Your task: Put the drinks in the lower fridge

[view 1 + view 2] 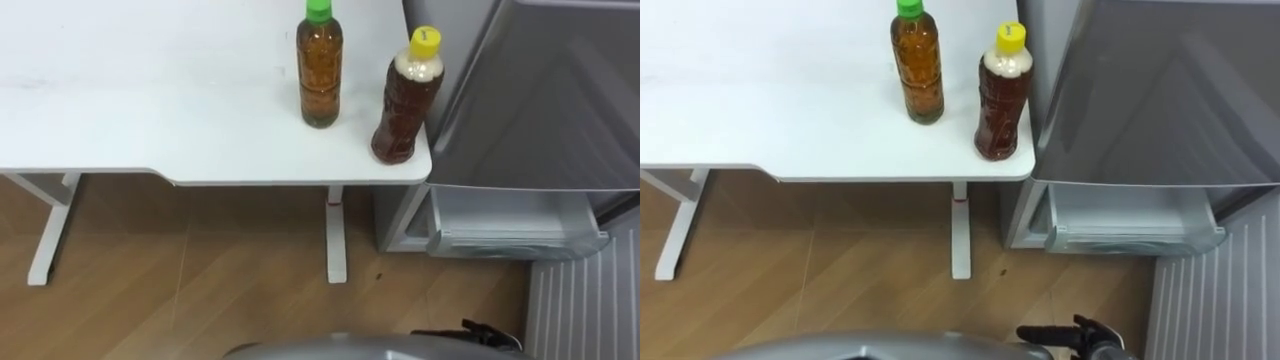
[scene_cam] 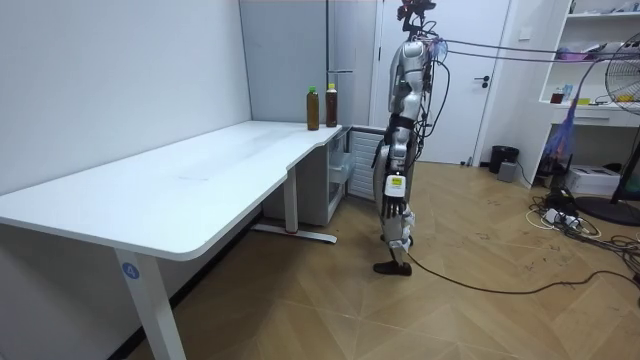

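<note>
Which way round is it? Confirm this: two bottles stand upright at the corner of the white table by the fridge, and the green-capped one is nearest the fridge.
Wrong in one respect. The left eye view shows the yellow-capped bottle nearest the fridge, and the green-capped bottle on its far side. The rest holds: both stand upright at the corner of the white table by the fridge.

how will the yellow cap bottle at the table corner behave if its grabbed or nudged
The yellow-capped bottle looks nearly full, so it is probably heavy for its size and fairly stiff when squeezed. It is tall, narrow-based and right at the table corner, so a sideways nudge could tip it off the edge. Its contoured body should help grip.
</note>
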